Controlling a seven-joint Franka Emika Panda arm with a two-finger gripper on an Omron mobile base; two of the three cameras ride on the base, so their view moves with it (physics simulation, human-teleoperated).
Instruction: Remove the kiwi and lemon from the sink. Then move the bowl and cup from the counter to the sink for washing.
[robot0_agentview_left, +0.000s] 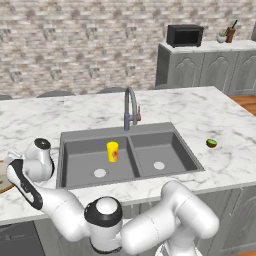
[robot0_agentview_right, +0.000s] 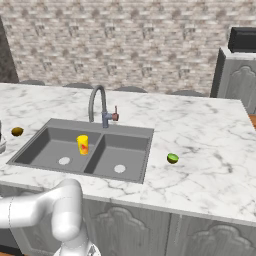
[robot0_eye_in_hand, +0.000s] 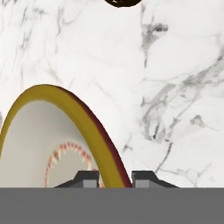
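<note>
A wide tan bowl with a darker brown rim (robot0_eye_in_hand: 65, 131) sits on the white marble table (robot0_eye_in_hand: 175, 87), left of the dark grey double-basin sink (robot0_agentview_left: 150, 160). The hand (robot0_eye_in_hand: 114, 177) pinches the bowl's rim, one finger inside and one outside. A small yellow cup (robot0_agentview_left: 112, 151) already stands in the left basin. Lifting straight up, keeping the bowl level, should prevent slipping.

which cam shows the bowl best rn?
Hand view: the bowl is close up, and the tool has one finger on each side of its rim, closed on it. The left base view catches just a tan sliver at the left edge, behind the arm.
</note>
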